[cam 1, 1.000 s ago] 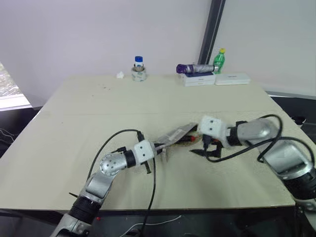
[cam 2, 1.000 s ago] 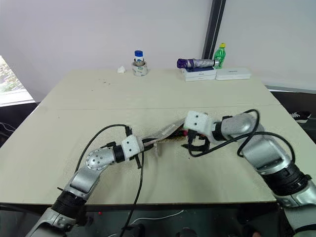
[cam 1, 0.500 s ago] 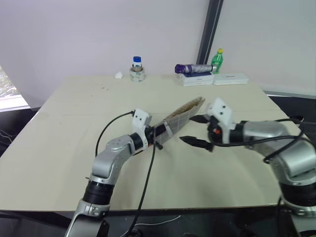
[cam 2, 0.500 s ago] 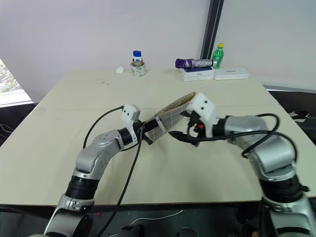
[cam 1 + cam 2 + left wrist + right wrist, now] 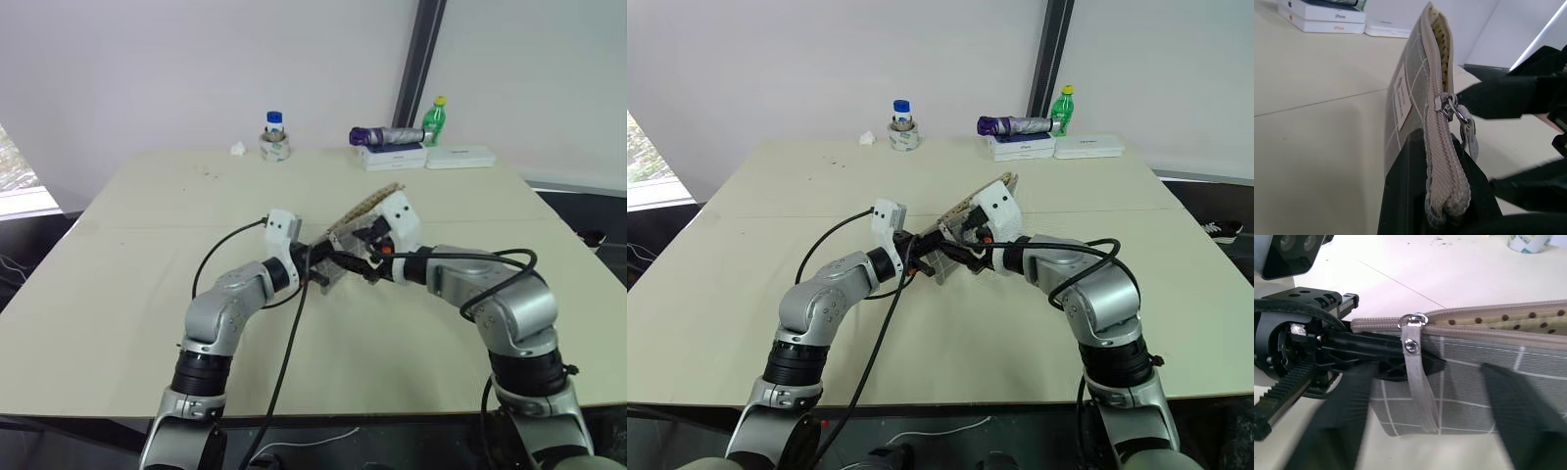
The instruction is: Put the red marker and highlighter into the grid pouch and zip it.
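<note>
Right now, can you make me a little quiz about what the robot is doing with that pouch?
1. True or false: the grid pouch is zipped shut all the way along.
2. What grips the pouch's end? A) the left pincer B) a person's hand C) nothing
3. Fill in: the right pincer has its fingers apart, one on each side of the zipper's pull ____.

Key: 1 false, most of the top gapes open; 2 A; 3 cord.

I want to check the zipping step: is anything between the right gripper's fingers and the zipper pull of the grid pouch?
Nothing visible is. The pull cord hangs free in the gap between the right gripper's open fingers. The left gripper holds the grid pouch at its end.
</note>
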Controlling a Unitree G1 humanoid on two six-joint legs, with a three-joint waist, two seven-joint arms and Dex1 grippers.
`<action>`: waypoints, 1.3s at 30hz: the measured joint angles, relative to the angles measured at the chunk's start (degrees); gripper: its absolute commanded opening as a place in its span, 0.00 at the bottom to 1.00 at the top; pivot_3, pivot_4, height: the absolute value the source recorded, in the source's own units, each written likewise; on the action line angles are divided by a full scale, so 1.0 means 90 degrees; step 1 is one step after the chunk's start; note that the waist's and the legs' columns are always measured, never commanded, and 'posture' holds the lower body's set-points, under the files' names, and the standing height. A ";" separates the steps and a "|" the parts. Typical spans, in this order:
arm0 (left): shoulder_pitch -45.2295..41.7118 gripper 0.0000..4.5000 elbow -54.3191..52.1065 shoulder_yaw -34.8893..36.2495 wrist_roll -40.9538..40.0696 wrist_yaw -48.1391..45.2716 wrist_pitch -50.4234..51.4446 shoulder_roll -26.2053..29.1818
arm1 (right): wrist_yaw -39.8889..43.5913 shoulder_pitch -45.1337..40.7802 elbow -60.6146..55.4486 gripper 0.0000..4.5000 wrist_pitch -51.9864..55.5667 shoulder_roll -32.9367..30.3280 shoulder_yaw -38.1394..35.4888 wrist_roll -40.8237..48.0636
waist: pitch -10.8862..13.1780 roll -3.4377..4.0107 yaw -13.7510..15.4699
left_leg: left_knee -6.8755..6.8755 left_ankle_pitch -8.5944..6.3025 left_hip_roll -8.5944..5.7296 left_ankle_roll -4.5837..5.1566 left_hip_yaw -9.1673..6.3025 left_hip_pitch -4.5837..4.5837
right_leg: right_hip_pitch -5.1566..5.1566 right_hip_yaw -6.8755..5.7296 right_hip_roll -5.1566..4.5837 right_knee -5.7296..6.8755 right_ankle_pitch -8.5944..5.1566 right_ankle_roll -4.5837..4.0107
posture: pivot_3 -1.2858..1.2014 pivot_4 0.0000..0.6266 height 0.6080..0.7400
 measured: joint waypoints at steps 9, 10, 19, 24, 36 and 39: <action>0.0000 0.00 -0.0003 0.0003 -0.0010 0.0059 0.0000 -0.0003 | -0.0012 -0.0003 0.0023 0.00 0.0004 -0.0063 0.0013 0.0053 | 0.0000 0.0000 -0.0008 | -0.0002 0.0000 0.0000 0.0000 0.0001 0.0000 | -0.0002 0.0000 0.0001 0.0000 0.0000 0.0000 | 0.52 0.24 0.98; 0.0000 0.00 -0.0003 0.0004 -0.0017 0.0065 0.0000 -0.0002 | -0.0005 -0.0003 0.0023 0.00 0.0004 -0.0078 0.0013 0.0056 | 0.0000 0.0000 -0.0006 | -0.0002 0.0000 0.0000 0.0000 0.0001 0.0000 | -0.0002 0.0000 0.0001 0.0000 0.0000 0.0000 | 0.52 0.24 0.98; 0.0174 0.00 -0.0044 -0.0347 0.0247 -0.0219 -0.0398 0.0496 | 0.0157 -0.0031 0.0025 0.00 -0.0115 -0.0505 -0.0084 0.0225 | 0.0000 0.0000 -0.0011 | -0.0005 0.0000 0.0000 0.0000 0.0004 0.0000 | -0.0003 0.0002 0.0001 -0.0001 0.0000 0.0000 | 0.52 0.24 0.98; 0.0443 0.00 -0.0057 -0.0701 0.0721 -0.0800 -0.1366 0.1203 | 0.0134 -0.0247 0.0370 0.00 -0.0415 -0.1113 -0.0415 0.0048 | 0.0000 0.0001 -0.0005 | -0.0007 0.0000 0.0000 0.0000 0.0008 0.0001 | -0.0003 0.0006 0.0000 -0.0002 0.0000 -0.0001 | 0.52 0.24 0.98; 0.0707 0.00 -0.0138 -0.0425 0.0420 -0.1047 -0.1440 0.1228 | 0.0536 0.0106 0.0360 0.12 -0.0802 -0.1425 -0.0381 0.0066 | 0.0000 0.0000 -0.0020 | -0.0010 -0.0002 0.0008 0.0003 0.0005 0.0000 | -0.0004 0.0007 0.0001 -0.0006 0.0000 -0.0001 | 0.52 0.24 0.98; 0.0704 0.00 -0.0225 -0.0367 0.0199 -0.0913 -0.1097 0.1066 | 0.0595 0.0322 -0.0042 0.41 -0.0571 -0.1047 -0.0151 0.0423 | 0.0000 0.0000 -0.0013 | -0.0007 -0.0001 0.0008 0.0002 0.0002 -0.0001 | -0.0003 0.0007 0.0000 -0.0004 0.0001 0.0000 | 0.52 0.24 0.98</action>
